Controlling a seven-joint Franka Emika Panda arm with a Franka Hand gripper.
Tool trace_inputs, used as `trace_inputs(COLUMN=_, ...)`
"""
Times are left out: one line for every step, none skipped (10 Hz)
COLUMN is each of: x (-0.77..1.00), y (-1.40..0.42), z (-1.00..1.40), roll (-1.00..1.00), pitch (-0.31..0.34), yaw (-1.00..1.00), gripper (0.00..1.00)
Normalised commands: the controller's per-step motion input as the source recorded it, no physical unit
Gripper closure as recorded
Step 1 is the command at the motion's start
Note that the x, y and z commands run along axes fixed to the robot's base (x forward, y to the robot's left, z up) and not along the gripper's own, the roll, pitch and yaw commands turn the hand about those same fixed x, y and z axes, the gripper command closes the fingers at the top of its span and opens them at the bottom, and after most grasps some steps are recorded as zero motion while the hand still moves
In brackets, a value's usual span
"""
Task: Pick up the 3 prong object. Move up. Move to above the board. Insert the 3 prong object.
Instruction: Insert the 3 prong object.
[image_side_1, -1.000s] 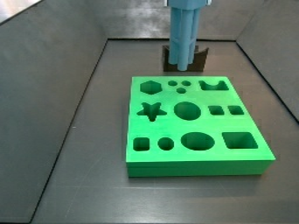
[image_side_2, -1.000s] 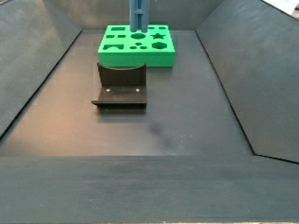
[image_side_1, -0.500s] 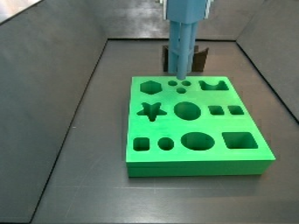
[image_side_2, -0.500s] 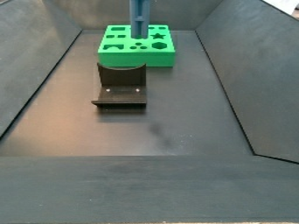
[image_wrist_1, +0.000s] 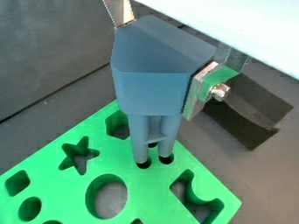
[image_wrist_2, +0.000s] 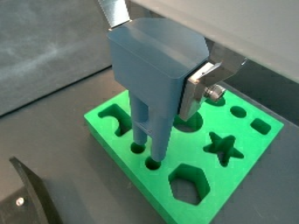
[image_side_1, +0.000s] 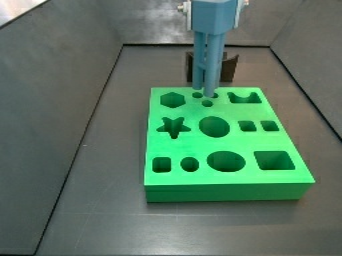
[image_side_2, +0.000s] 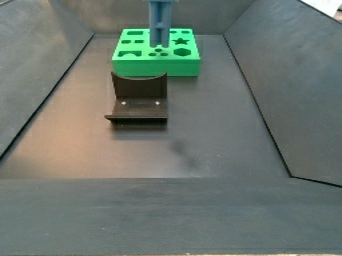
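The light blue 3 prong object (image_wrist_1: 152, 79) hangs upright in my gripper (image_wrist_1: 160, 54), which is shut on its blocky head; a silver finger (image_wrist_1: 201, 89) presses one side. Its thin prongs (image_wrist_1: 152, 140) point down, and their tips reach the small round holes near the edge of the green board (image_wrist_1: 152, 188). Another wrist view shows the same hold on the 3 prong object (image_wrist_2: 158, 74) over the board (image_wrist_2: 251, 149). In both side views the 3 prong object (image_side_1: 207, 55) (image_side_2: 159, 25) stands over the board (image_side_1: 194, 145) (image_side_2: 158, 68) near its edge.
The dark fixture (image_side_1: 230, 68) (image_side_2: 138, 100) stands on the floor just beyond the board's edge, close to the prongs; it also shows in both wrist views as the fixture (image_wrist_1: 251, 114) (image_wrist_2: 30, 197). Grey sloping walls (image_side_1: 67, 100) enclose the floor.
My gripper has carried the 3 prong object down and slightly over the board. The prong tips have gone from above the small round holes down to them.
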Motion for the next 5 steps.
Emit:
trace_inputs(x=0.00, y=0.00, z=-0.16, roll=0.05, pitch=0.000, yaw=0.00, gripper=1.00)
trace_inputs(x=0.00, y=-0.02, z=0.00, roll=0.00, pitch=0.000, yaw=0.00, gripper=1.00)
trace_inputs(x=0.14, y=-0.07, z=-0.16, roll=0.00, pitch=-0.033, yaw=0.00, gripper=1.00)
trace_inputs(x=0.19, y=-0.03, z=-0.27, roll=0.03, pitch=-0.051, yaw=0.00, gripper=1.00)
trace_inputs(x=0.13, y=0.00, z=-0.22, roll=0.03, pitch=-0.036, yaw=0.00, gripper=1.00)
